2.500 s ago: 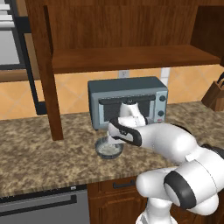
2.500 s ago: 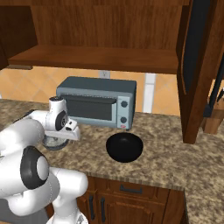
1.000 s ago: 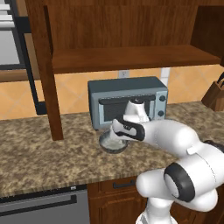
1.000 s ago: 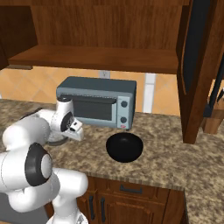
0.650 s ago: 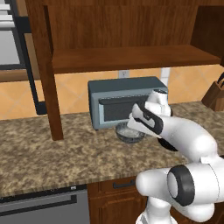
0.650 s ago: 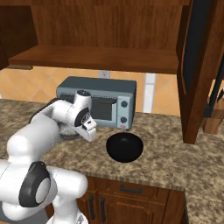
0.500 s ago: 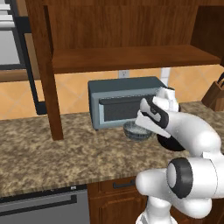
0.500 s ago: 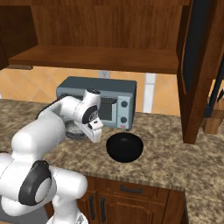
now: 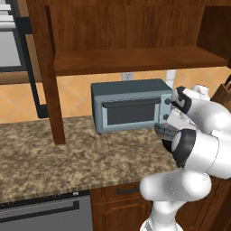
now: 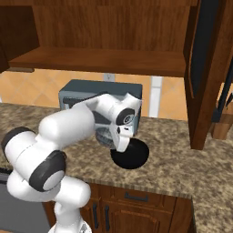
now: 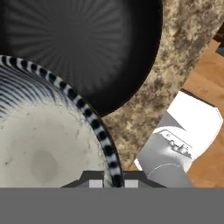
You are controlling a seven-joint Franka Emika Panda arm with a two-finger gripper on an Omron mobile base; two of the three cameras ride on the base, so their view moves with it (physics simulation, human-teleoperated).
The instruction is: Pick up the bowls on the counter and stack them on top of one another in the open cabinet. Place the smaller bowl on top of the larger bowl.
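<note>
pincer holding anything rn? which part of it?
Yes: the pincer is shut on the small grey bowl, gripping its ribbed rim. The bowl hangs over the black bowl on the counter.

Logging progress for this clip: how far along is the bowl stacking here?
Nearly done. Neither bowl is in the open cabinet, whose shelf looks bare. In hand: the gripper is shut on the smaller bowl's rim, holding it beside and partly over the larger bowl, which sits on the counter. Left: lowering the smaller bowl into the larger one.
</note>
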